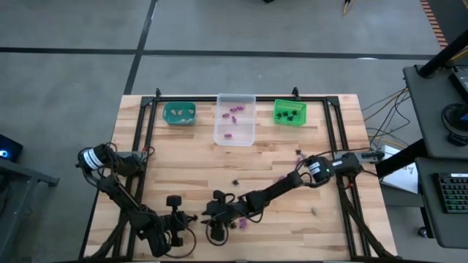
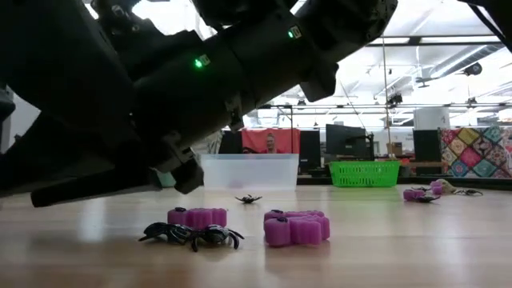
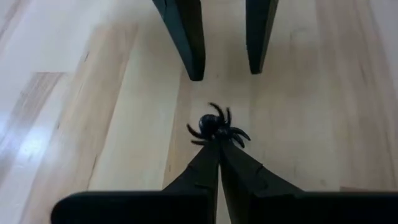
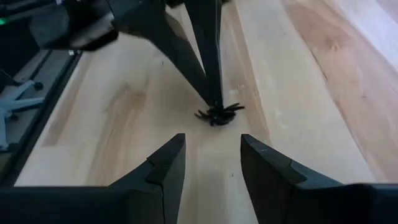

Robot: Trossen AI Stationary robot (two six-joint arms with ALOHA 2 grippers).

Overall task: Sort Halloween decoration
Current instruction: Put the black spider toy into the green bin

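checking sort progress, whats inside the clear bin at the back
The clear bin holds a few purple trinkets, seen from above. In the low view its frosted wall hides the contents, so an exact count is uncertain.

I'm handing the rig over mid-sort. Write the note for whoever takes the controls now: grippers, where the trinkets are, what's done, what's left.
Left gripper: shut on a small black plastic spider at the table's near middle.
Right gripper: open, empty, facing that spider from close by.
Done: pale pieces in the teal plastic bin, purple ones in the clear plastic bin, black ones in the green plastic bin.
Left: bin the held spider; loose purple trinkets and other black spiders remain on the wooden table.
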